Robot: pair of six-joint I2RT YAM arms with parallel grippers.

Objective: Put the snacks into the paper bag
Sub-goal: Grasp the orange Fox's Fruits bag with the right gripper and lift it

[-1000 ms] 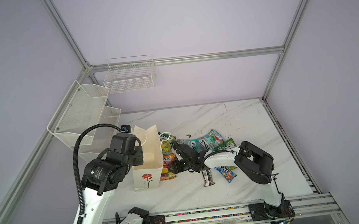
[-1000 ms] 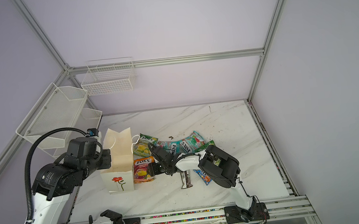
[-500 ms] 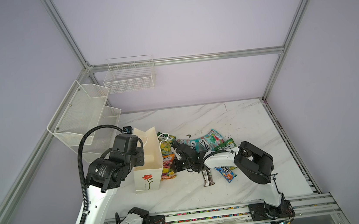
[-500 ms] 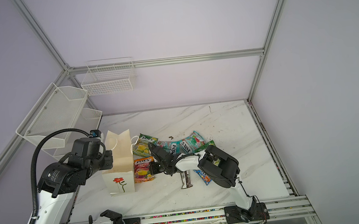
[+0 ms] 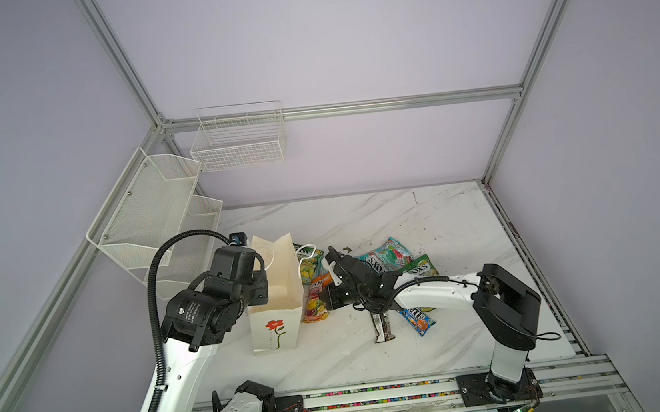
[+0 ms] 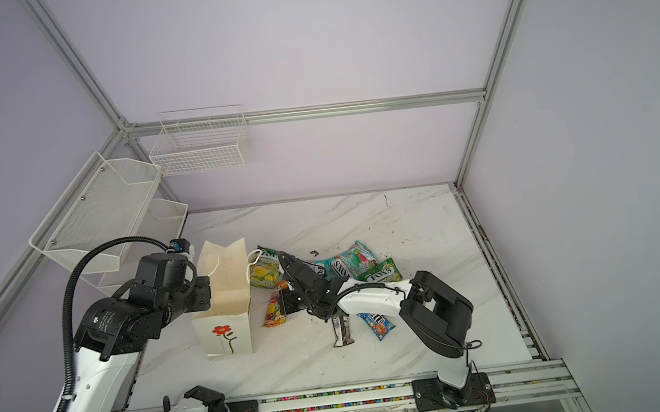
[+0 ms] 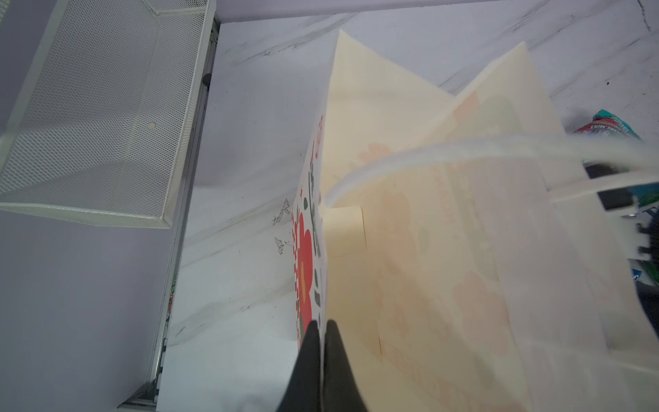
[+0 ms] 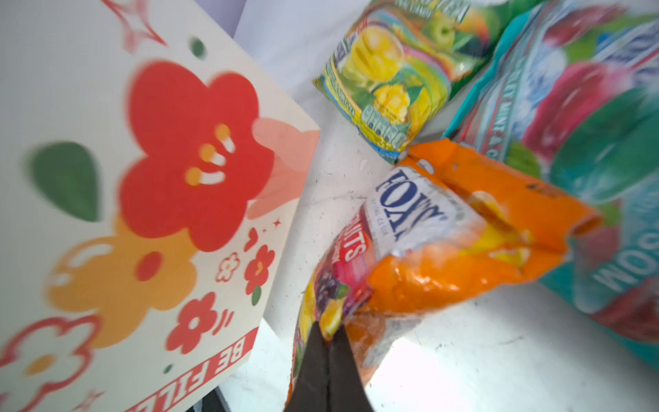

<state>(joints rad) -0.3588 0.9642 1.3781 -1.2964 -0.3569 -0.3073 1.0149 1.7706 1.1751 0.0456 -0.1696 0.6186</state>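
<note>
The left tool [image 7: 322, 335] pinches the wall of the cream flowered paper bag [image 5: 276, 288], upright on the marble table [image 5: 425, 218]. The right tool [image 8: 327, 339] pinches the shiny orange-purple candy pouch [image 8: 445, 249] just beside it.

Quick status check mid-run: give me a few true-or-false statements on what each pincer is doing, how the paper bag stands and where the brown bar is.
1. The left pincer is shut on a wall of the paper bag. True.
2. The right pincer is open and holds nothing. False: it is shut on an edge of the orange FOX'S pouch.
3. The paper bag lies flat on the table. False: it stands on its base with its mouth open.
4. The dark brown bar lies on the table, outside the bag. True.
</note>
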